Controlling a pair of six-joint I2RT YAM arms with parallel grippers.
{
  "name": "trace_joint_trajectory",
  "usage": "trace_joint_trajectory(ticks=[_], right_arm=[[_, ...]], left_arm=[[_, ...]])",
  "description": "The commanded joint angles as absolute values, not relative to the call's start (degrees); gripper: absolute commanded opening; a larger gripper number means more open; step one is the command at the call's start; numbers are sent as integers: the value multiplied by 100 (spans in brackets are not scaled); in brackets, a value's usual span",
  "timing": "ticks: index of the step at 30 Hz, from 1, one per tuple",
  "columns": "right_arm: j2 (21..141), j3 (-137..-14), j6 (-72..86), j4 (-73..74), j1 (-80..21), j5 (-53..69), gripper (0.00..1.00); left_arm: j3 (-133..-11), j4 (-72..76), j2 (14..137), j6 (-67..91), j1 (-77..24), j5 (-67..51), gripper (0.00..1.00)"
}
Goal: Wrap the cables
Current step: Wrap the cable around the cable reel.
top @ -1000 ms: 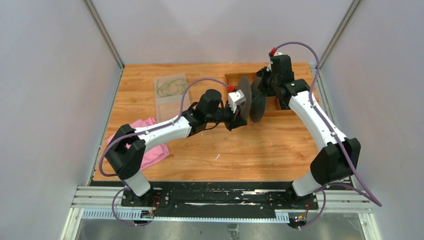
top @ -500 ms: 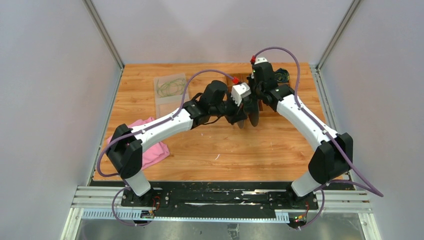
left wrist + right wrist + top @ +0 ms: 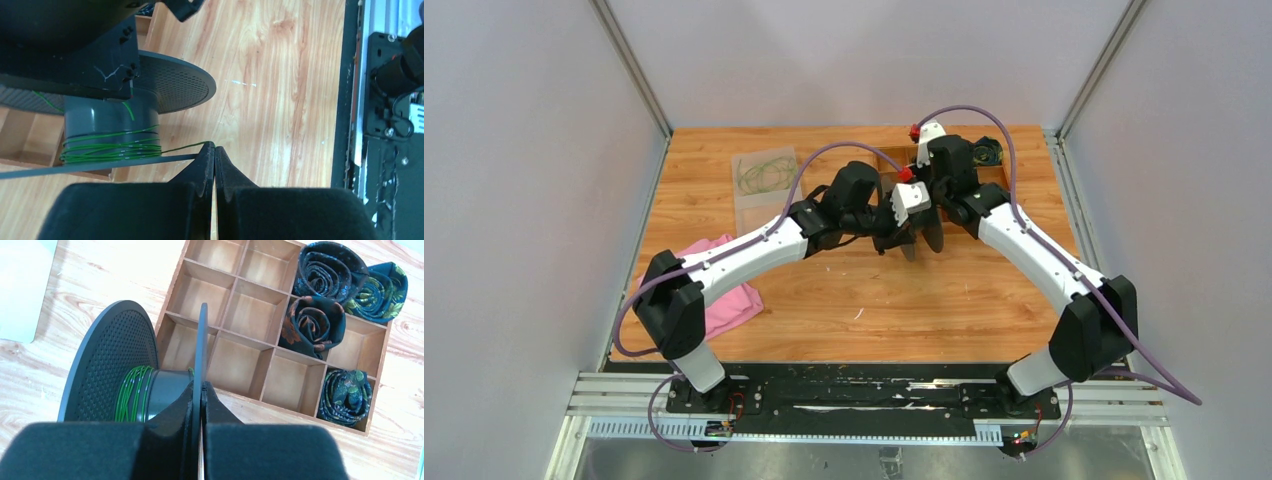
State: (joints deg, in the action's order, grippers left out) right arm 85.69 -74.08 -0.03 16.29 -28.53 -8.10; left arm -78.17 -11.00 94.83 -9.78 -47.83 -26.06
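Cables [image 3: 112, 150]: thin green wire, several turns wound round the grey hub of the spool, lower left of my left wrist view. One strand leads right from the turns to my left fingertips. A second loose green coil [image 3: 764, 172] sits upper left in the top view.
Pink cloth [image 3: 724, 290]: crumpled on the table [image 3: 874, 300] at the left edge of the top view, beside my left arm.
Clear bag [image 3: 762, 185]: flat on the table, upper left of the top view; the loose coil shows at its top end.
Left gripper [image 3: 214, 148]: fingers pressed together with no gap, the green strand pinched at the tips. Centre of the top view, just left of the spool.
Spool [image 3: 107, 360]: black, perforated flanges, held on edge off the table between my two grippers.
Right gripper [image 3: 201, 387]: clamped narrow on the rim of the spool's near flange, which stands edge-on up the middle of my right wrist view.
Wooden divider box [image 3: 250, 300]: upper right of the right wrist view, behind the spool. 
Rolled ties [image 3: 312, 322]: four dark patterned rolls in the box's right-hand compartments.
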Motion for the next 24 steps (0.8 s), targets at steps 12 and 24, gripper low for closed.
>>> trace_joint_trajectory(ticks=[12,24], right_arm=[[8529,-7193,-430,1592,-3032,349,1],[8620,-7126,-385,1541,-3041,569,1]], left_arm=[[-7845,-1705,8959,-3675,-4763,-2305,0],[-7895,-2101,8910,-4779,-4770,-1961,0]])
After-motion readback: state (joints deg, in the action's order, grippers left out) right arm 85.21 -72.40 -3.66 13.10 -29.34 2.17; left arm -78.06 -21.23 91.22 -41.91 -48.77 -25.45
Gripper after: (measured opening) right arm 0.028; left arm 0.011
